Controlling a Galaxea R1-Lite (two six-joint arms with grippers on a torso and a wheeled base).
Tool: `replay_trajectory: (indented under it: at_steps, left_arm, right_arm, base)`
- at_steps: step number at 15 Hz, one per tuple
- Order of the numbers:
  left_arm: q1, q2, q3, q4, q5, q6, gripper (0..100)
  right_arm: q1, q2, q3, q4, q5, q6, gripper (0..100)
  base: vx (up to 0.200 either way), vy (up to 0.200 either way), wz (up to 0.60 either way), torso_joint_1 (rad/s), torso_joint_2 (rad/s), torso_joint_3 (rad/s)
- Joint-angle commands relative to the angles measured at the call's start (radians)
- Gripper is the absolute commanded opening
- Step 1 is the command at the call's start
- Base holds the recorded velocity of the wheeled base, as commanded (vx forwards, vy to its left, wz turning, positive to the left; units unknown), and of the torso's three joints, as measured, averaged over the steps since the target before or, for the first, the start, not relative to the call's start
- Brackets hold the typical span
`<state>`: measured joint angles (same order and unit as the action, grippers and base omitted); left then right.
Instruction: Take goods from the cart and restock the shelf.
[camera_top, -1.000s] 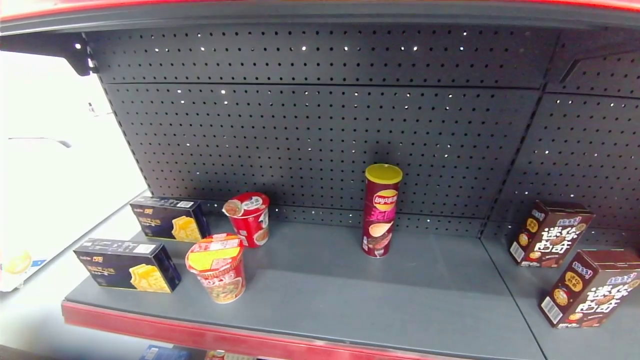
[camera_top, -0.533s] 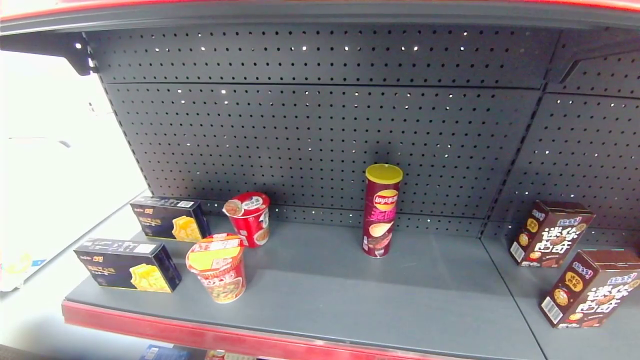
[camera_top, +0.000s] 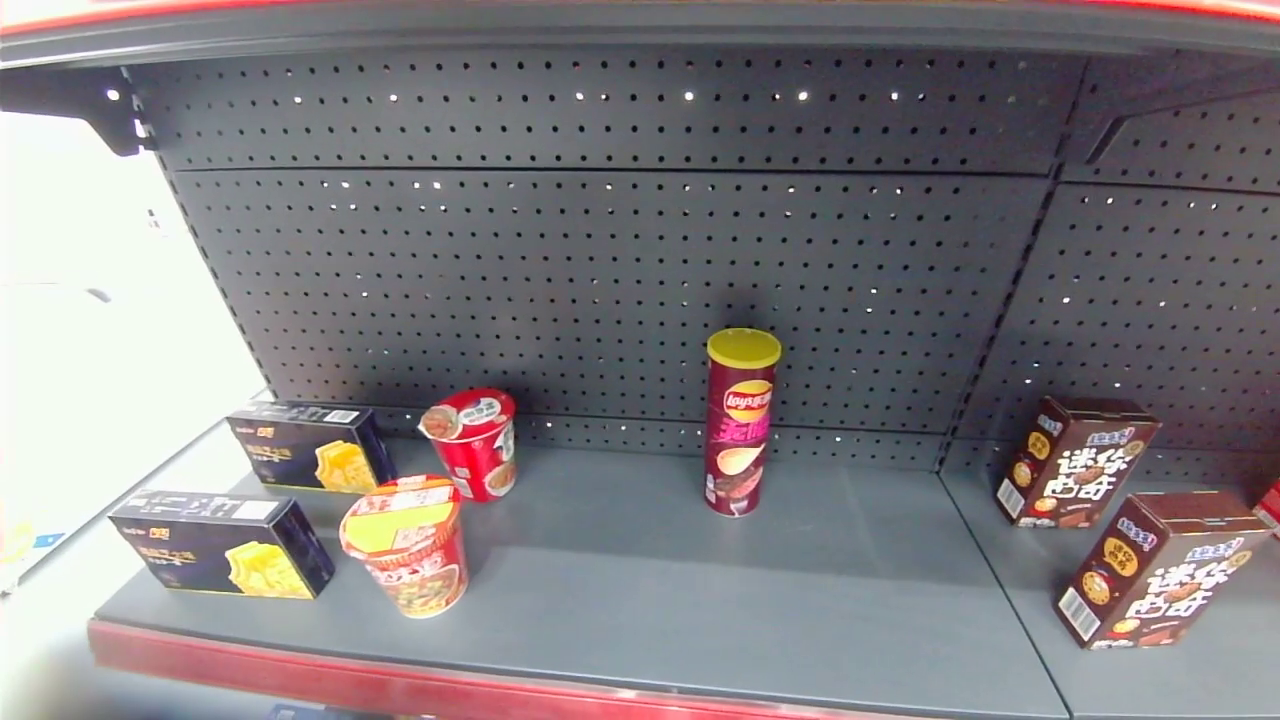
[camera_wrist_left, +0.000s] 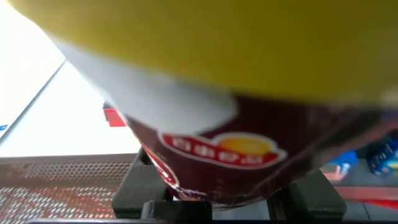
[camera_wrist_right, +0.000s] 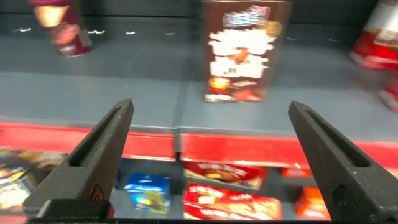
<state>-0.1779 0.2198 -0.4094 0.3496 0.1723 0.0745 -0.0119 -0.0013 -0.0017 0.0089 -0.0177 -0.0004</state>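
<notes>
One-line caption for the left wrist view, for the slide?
Left gripper gripping a maroon chip can, yellow lid toward the camera.

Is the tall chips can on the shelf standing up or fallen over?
Standing up. The chips can sits on its base on the shelf, its yellow lid on top.

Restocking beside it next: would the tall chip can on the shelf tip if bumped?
Probably yes: the chip can stands upright, tall and narrow on a small base. Once down, its round body would likely roll along the flat shelf.
</notes>
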Motion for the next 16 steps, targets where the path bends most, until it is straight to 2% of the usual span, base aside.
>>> replay_trajectory:
  at_steps: [1,6,7,8,9,10,11,13,16]
  left_arm:
    - [0.028,0.004,0.007,0.005,0.003,0.001,0]
    - [0.055,-0.031,0.078,0.003,0.012,0.002,0]
    - [0.057,-0.017,0.064,-0.001,0.010,0.002,0]
    - [0.057,0.020,0.052,-0.006,0.012,-0.001,0]
    - [0.057,0.024,0.063,-0.006,0.009,0.002,0]
    - [0.057,0.024,0.066,-0.006,0.009,0.002,0]
    - [0.057,0.026,0.069,-0.007,0.006,0.001,0]
    - [0.055,0.027,0.075,-0.007,0.004,-0.001,0]
    - [0.055,0.021,0.089,-0.007,0.006,-0.002,0]
  right_arm:
    - [0.000,0.001,0.000,0.000,0.001,-0.004,100]
    - [0.000,0.001,-0.001,0.000,0.028,-0.018,100]
    - [0.010,0.001,-0.069,-0.001,0.096,-0.018,100]
    - [0.046,0.188,-0.325,0.017,0.170,0.037,100]
    - [0.064,0.328,-0.368,-0.020,0.177,0.076,100]
    - [0.072,0.377,-0.402,-0.067,0.180,0.071,100]
    - [0.119,0.538,-0.460,-0.184,0.200,0.045,100]
    - [0.208,0.716,-0.543,-0.241,0.237,-0.032,100]
    - [0.329,0.903,-0.557,-0.337,0.242,-0.067,100]
  base:
    - [0.000,0.000,0.00,0.000,0.00,0.000]
    - [0.000,0.000,0.00,0.000,0.00,0.000]
    - [0.000,0.000,0.00,0.000,0.00,0.000]
    - [0.000,0.000,0.00,0.000,0.00,0.000]
    - [0.000,0.000,0.00,0.000,0.00,0.000]
    - [0.000,0.000,0.00,0.000,0.00,0.000]
    - [0.000,0.000,0.00,0.000,0.00,0.000]
    - [0.000,0.000,0.00,0.000,0.00,0.000]
    - [0.000,0.000,0.00,0.000,0.00,0.000]
